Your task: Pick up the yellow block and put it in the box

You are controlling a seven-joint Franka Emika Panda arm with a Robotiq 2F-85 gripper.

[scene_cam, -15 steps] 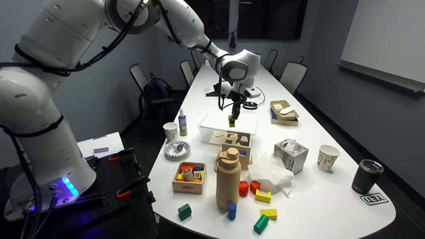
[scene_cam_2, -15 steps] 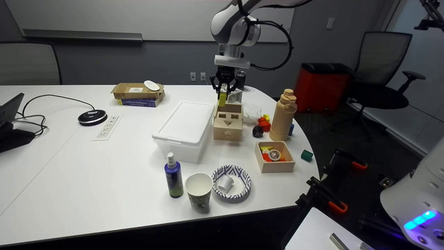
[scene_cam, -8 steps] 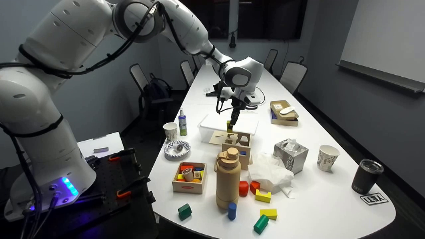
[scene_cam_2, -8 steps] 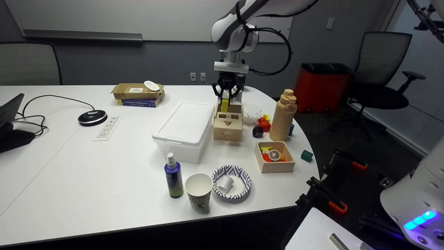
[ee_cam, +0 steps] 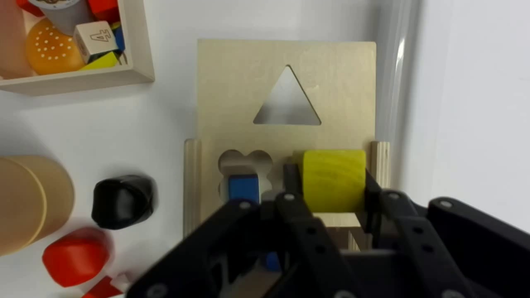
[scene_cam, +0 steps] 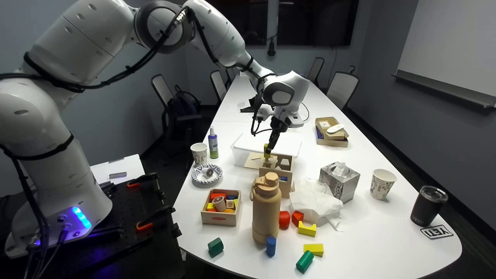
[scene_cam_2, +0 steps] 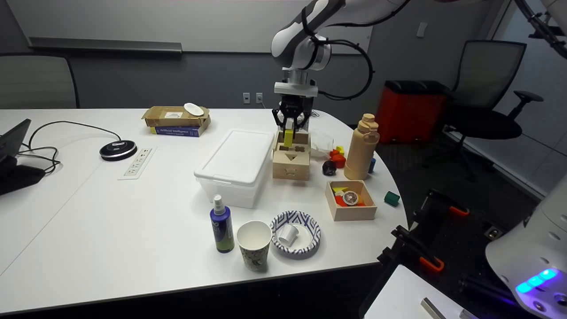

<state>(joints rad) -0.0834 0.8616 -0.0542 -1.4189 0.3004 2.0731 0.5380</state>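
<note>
The yellow block (ee_cam: 334, 181) is held between the fingertips of my gripper (ee_cam: 329, 184), one black pad on each side. In both exterior views the yellow block (scene_cam: 266, 150) (scene_cam_2: 288, 138) hangs upright below the gripper, low over the pale-wood box (scene_cam_2: 301, 170). In the wrist view the box (ee_cam: 232, 95) shows a triangle hole and a clover-shaped hole with a blue block (ee_cam: 243, 188) beneath it. The yellow block covers the area right of the clover hole, so any hole under it is hidden. I cannot tell whether the block touches the box top.
A lidded clear plastic bin (scene_cam_2: 234, 155) stands close beside the box. A tan bottle (scene_cam: 267, 209) and a tray of coloured blocks (scene_cam_2: 354, 212) stand nearby. A black block (ee_cam: 123, 201) and a red block (ee_cam: 76, 256) lie beside the box. A tissue box (scene_cam: 340, 182) stands further off.
My gripper has come down with the yellow block and shifted slightly, bringing the block lower over the box's top. The block has stayed in the gripper. The box and other objects have not moved.
</note>
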